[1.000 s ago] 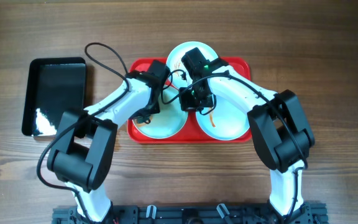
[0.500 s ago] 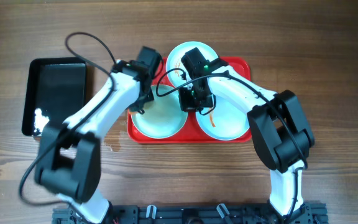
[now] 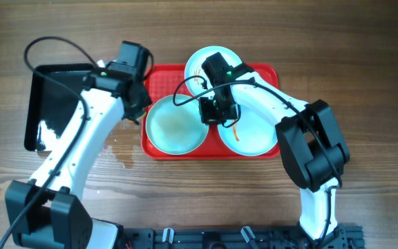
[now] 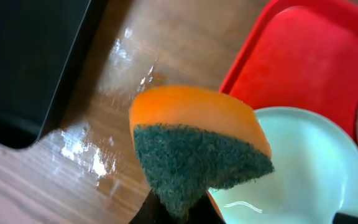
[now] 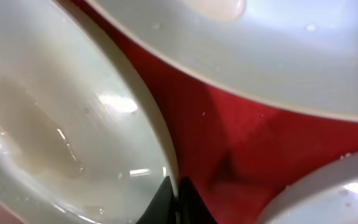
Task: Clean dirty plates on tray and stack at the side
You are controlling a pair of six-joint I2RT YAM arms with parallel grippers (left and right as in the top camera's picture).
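— Wood table (image 3: 365, 55), wet (image 3: 119, 149) near the black tray (image 3: 61, 104)?
— Yes. Three plates (image 3: 177, 124) sit on the red tray (image 3: 163, 79). The left gripper (image 4: 173, 214) clamps a sponge (image 4: 197, 143). The right gripper (image 5: 176, 202) is closed, perhaps touching a rim.

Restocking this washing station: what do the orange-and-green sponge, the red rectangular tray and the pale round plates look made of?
The orange-and-green sponge: soft orange foam backed by a dark green scouring pad, matte and fuzzy-fibred. The red rectangular tray: probably moulded plastic, given its rounded rim and finely textured floor. The pale round plates: hard, glossy, with sharp highlights; ceramic or melamine, unclear which.
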